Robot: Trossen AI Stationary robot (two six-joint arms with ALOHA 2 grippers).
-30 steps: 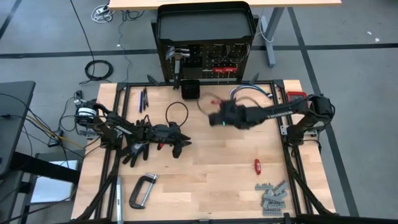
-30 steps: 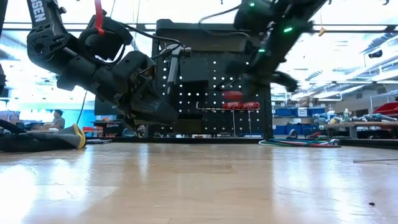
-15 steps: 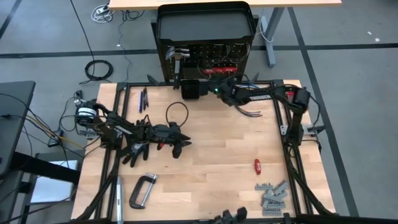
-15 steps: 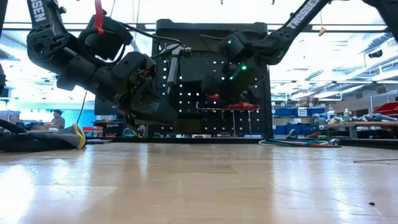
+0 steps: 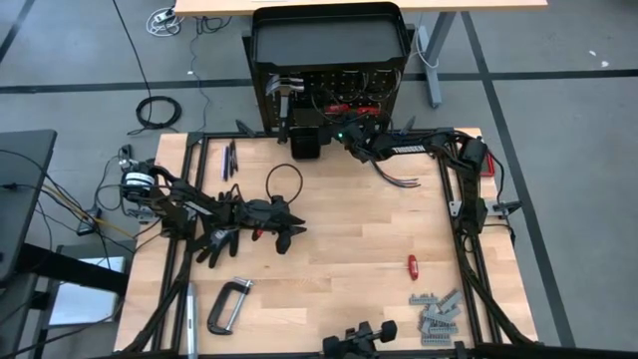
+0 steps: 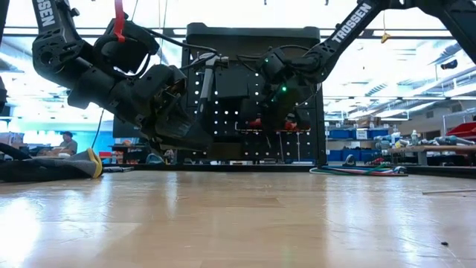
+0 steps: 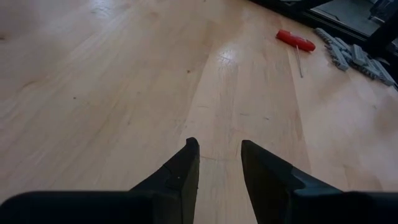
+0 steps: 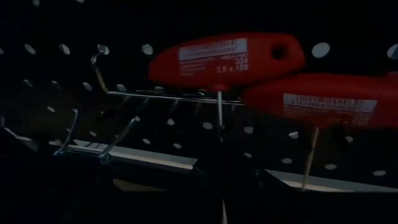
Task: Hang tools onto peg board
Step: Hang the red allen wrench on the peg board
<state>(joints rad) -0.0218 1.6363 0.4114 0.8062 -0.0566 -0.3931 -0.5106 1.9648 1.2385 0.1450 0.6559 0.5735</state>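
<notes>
The peg board (image 5: 321, 92) stands upright at the table's far edge, with a hammer (image 5: 283, 90) and red-handled drivers (image 5: 361, 109) hanging on it. My right gripper (image 5: 342, 127) is up against the board, shut on a red T-handled driver (image 8: 227, 56). A second red driver (image 8: 323, 93) hangs beside it. My left gripper (image 7: 217, 155) is open and empty over bare wood, next to the black glove (image 5: 214, 239). A red driver (image 5: 412, 265), a grey C-clamp (image 5: 228, 304) and grey metal pieces (image 5: 437, 314) lie on the table. My right gripper holds the driver by its thin steel shaft (image 8: 222, 208); the fingers are lost in the dark, so the kind of hold does not show. The fingers come level from the table's near side. The driver is clear of the table, its red handle (image 6: 256, 123) at a wire hook (image 8: 124, 93).
A small black box (image 5: 305, 143) stands on the table just in front of the board, left of my right gripper. Blue-white cables (image 5: 404, 165) lie under the right arm. Pens (image 5: 229, 158) and a thin black loop (image 5: 284, 179) lie at the far left. The table's middle is bare wood.
My right gripper has gone from over the table's middle toward the far edge, up to the peg board, carrying the red driver. In the last half second it has edged closer to the board's hooks.
</notes>
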